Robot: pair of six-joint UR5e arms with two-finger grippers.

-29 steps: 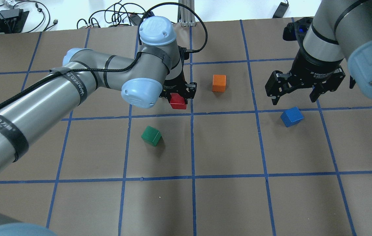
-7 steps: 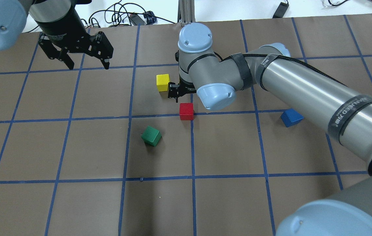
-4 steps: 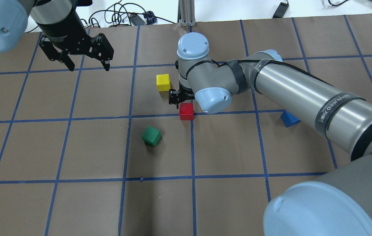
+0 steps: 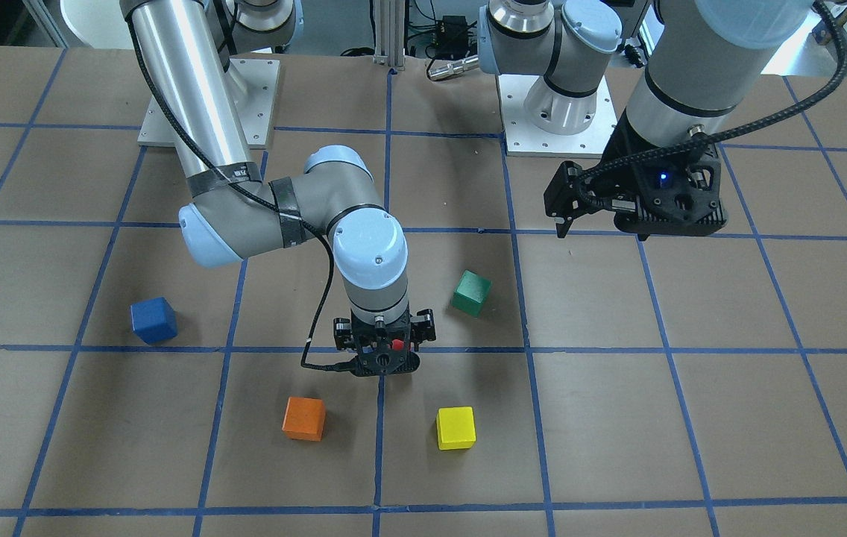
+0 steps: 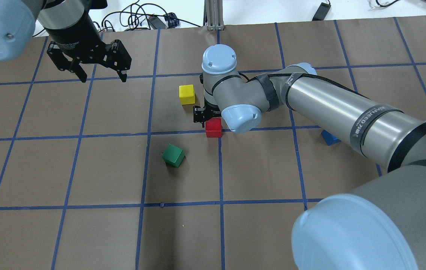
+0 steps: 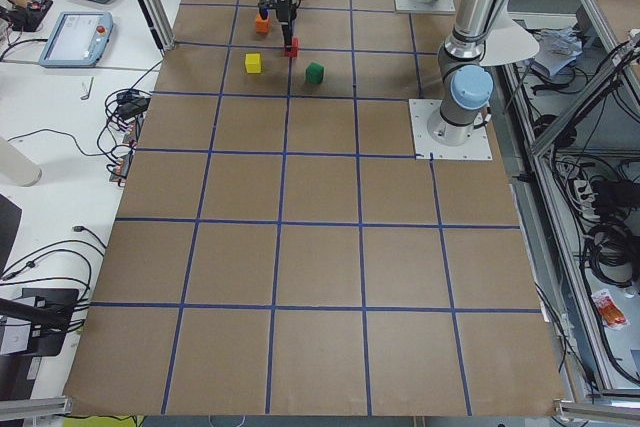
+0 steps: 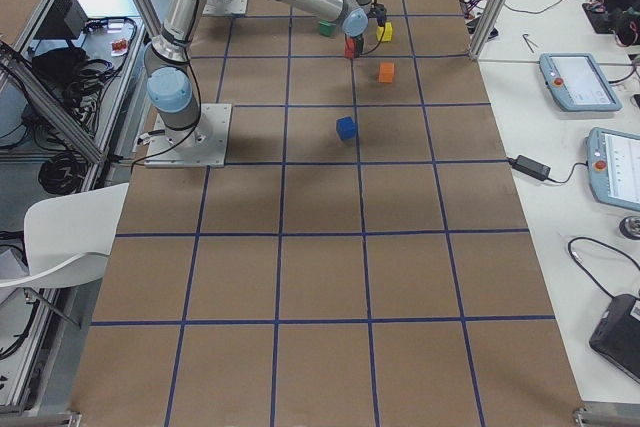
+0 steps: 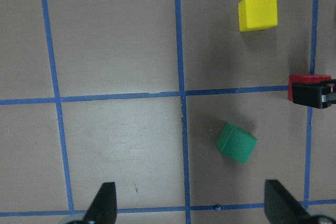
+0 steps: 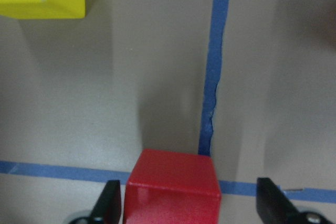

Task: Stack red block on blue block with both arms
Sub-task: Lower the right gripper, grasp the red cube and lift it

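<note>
Jaws on right gripper spread, straddling red block, no grip yet. Left gripper open, empty, 10 o'clock of red in overhead view. At 3 o'clock: blue block, well apart. Step: grasping red. Next likely: close squarely, lift.

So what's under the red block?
The red block sits on the brown table, over a crossing of blue tape lines. The tape right beneath it is hidden. The right claw stands open on either side of it.

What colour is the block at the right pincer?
It's the red block; right wrist view shows it best.
</note>
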